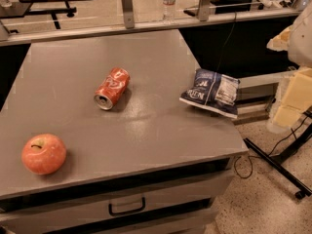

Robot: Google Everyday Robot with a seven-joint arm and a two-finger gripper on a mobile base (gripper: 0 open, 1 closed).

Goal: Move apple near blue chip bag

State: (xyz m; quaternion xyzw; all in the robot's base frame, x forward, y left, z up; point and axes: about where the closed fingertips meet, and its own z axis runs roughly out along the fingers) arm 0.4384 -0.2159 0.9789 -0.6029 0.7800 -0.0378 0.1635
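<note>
The apple point(44, 153) is red-orange with a yellowish patch and a short dark stem. It sits at the front left of the grey table point(146, 130). The blue chip bag point(211, 92) is navy with white lettering. It lies flat at the table's right edge, partly overhanging it. My gripper point(292, 99) shows as pale cream-coloured parts at the right edge of the camera view. It is off the table, right of the bag and far from the apple. It holds nothing that I can see.
A red soda can point(112, 88) lies on its side mid-table, between the apple and the bag. The table has drawers in front point(126, 207). A railing with a water bottle point(168, 1) runs behind. Cables and a black stand leg point(278, 165) lie on the floor at right.
</note>
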